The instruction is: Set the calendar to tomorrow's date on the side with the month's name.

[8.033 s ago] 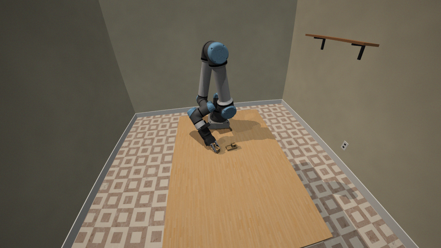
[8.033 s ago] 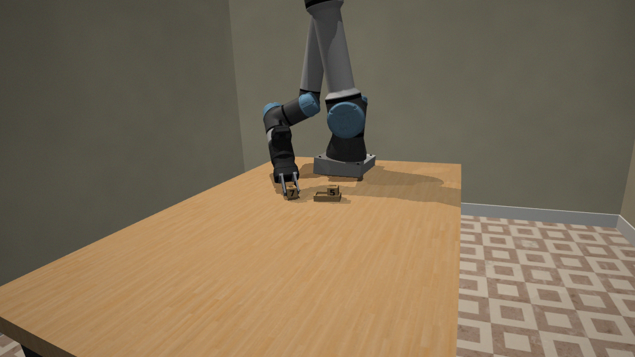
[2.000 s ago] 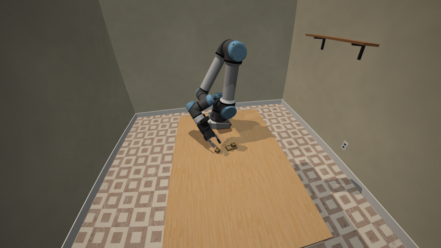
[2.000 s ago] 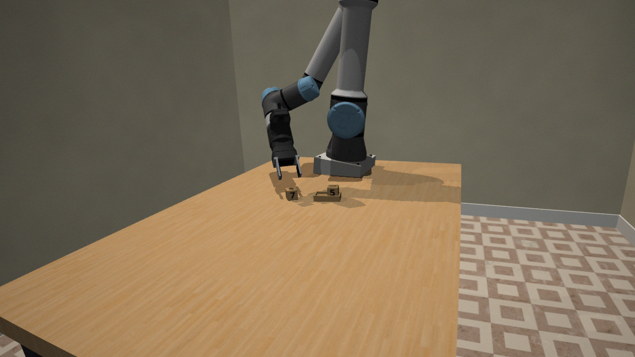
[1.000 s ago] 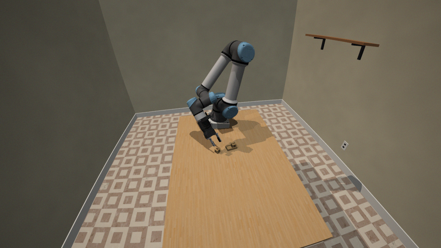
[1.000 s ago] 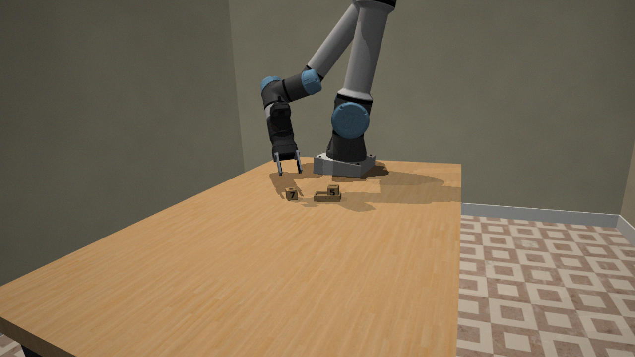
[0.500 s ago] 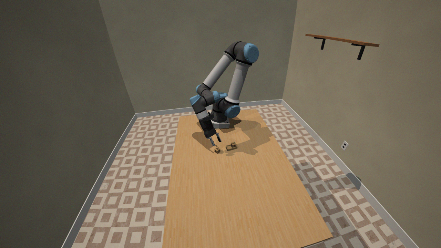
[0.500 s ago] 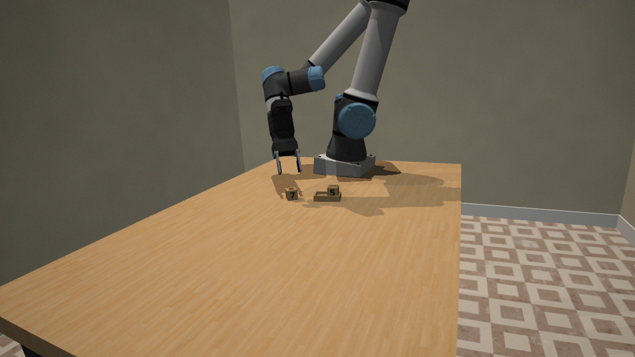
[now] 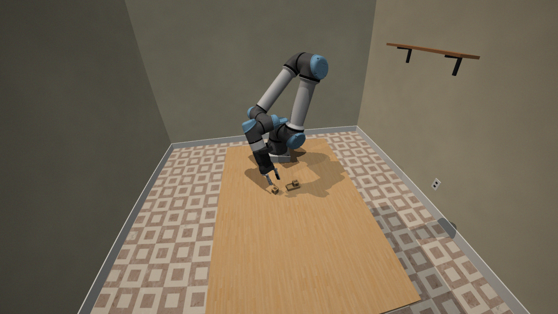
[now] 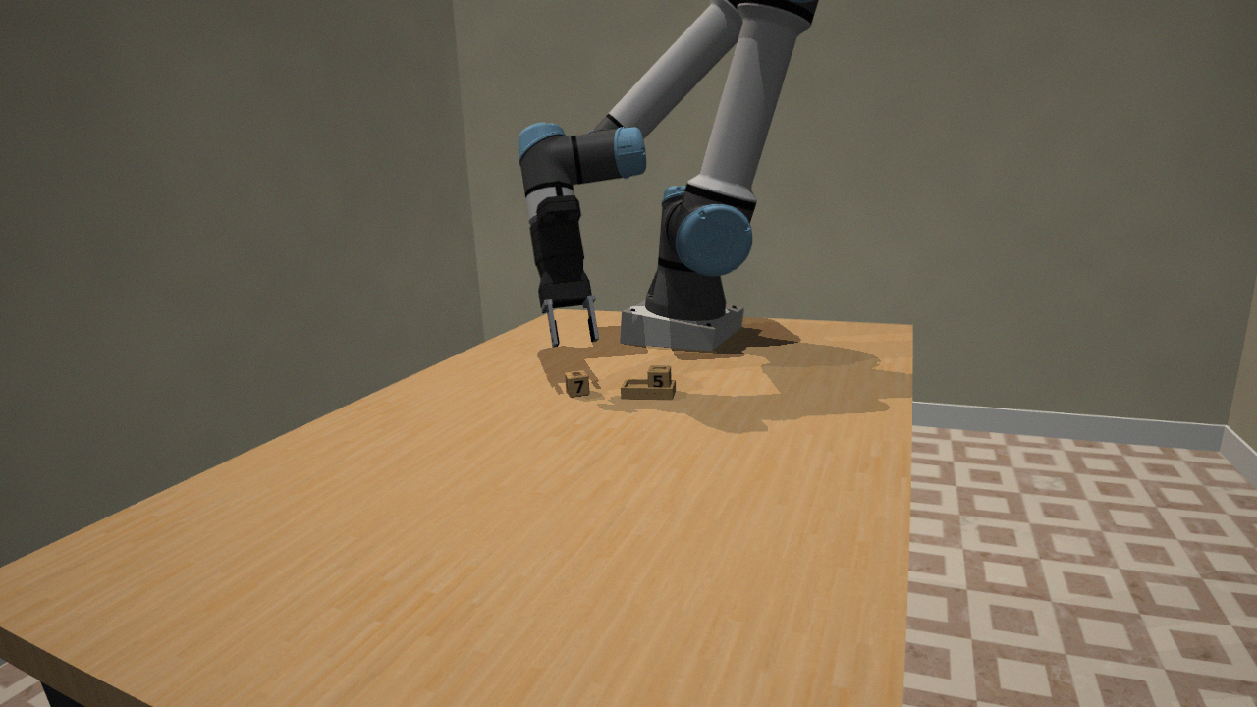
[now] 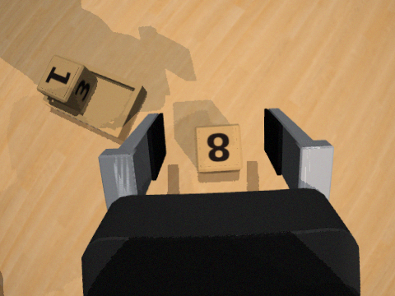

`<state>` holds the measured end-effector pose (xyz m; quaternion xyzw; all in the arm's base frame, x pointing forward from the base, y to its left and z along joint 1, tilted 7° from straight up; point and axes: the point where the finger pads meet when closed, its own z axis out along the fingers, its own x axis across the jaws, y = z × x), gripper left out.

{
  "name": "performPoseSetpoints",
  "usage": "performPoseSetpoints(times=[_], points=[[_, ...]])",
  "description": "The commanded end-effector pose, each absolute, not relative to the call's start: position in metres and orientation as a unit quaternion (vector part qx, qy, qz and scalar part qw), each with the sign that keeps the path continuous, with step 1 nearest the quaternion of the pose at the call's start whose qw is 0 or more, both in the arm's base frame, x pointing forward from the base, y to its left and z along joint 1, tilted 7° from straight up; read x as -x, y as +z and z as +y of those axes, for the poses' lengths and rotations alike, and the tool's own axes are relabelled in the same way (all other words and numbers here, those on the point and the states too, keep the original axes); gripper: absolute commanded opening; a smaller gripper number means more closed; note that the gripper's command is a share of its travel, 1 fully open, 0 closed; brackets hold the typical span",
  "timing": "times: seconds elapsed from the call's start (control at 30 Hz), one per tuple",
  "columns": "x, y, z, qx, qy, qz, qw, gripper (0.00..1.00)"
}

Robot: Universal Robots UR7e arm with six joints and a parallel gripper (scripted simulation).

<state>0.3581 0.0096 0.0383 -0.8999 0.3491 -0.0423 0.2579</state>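
Note:
A small wooden tray lies flat on the table near the arm's base. One cube stands in its right half and shows 5 toward the exterior camera; the wrist view shows 1 and 3 on it. The other cube stands on the table left of the tray, with 7 toward the exterior camera and 8 on top. My gripper is open and empty, pointing down and hovering above this loose cube; the fingers frame it from above without touching. Both also show in the top view: gripper, cube.
The arm's base stands just behind the tray. The left half of the tray holds nothing. A wall shelf hangs far to the right.

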Motion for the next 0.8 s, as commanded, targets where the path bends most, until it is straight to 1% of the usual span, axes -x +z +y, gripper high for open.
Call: performPoseSetpoints(times=[0.0, 0.2, 0.77], points=[[-0.3585, 0.0384, 0.0101, 0.909, -0.028, 0.350, 0.225, 1.00], [-0.3604, 0.0403, 0.0099, 0.917, -0.019, 0.353, 0.187, 1.00], [-0.3608, 0.0406, 0.0104, 0.921, -0.008, 0.354, 0.160, 1.00]])
